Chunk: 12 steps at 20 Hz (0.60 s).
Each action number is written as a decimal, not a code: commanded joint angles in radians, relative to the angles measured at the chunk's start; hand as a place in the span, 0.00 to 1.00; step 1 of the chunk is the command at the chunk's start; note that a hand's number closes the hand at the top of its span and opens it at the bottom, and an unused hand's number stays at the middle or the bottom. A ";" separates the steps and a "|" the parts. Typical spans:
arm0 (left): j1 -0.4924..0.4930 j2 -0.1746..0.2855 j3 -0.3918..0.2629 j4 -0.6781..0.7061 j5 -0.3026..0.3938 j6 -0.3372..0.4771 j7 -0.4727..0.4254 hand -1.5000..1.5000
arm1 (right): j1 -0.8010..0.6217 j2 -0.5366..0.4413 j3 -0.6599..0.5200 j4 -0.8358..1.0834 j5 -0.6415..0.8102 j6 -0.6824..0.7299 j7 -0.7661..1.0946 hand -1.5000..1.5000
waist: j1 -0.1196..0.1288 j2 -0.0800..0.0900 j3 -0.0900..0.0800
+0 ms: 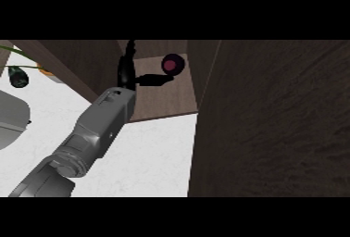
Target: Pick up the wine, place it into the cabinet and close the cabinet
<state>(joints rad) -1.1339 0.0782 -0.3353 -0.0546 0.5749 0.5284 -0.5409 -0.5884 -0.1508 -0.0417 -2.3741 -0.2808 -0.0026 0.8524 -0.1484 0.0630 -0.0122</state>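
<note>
You have the left robot hand (pixel 126 69) spread open inside the cabinet (pixel 164 102), thumb pointing at the wine (pixel 172 64), which stands apparently upright just beside it, with the cabinet door (pixel 273 120) open.

The open door (pixel 273 120) blocks the whole right side, the bottle (pixel 172 64) and left hand (pixel 126 69) crowd the narrow cabinet (pixel 164 99) opening, and the white counter (pixel 157 152) below lies free.
</note>
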 commanded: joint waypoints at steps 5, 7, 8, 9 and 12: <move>0.028 0.073 0.053 -0.114 0.046 -0.365 -0.134 0.00 | 0.009 -0.008 -0.014 -0.047 0.018 -0.037 0.038 0.00 | 0.076 -0.041 0.008; 0.007 0.069 0.090 -0.129 0.076 -0.390 -0.159 0.00 | 0.002 -0.028 -0.030 -0.045 0.001 -0.034 0.056 0.00 | 0.074 -0.041 0.009; 0.009 0.055 0.090 -0.140 0.076 -0.418 -0.162 0.00 | 0.030 -0.018 -0.008 -0.058 0.023 -0.040 0.060 0.00 | 0.092 -0.049 0.010; 0.037 0.029 0.090 -0.145 0.074 -0.438 -0.198 0.00 | 0.015 -0.024 -0.034 -0.059 0.008 -0.051 0.066 0.00 | 0.099 -0.051 0.010; 0.031 0.009 0.106 -0.162 0.082 -0.481 -0.175 0.00 | -0.005 -0.022 0.004 -0.001 0.073 -0.061 0.038 0.00 | 0.127 -0.056 0.011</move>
<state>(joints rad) -1.1169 0.0288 -0.2510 -0.1899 0.6481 0.1366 -0.7043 -0.5829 -0.1693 -0.0539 -2.3781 -0.2550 -0.0476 0.8898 -0.0664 0.0253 -0.0066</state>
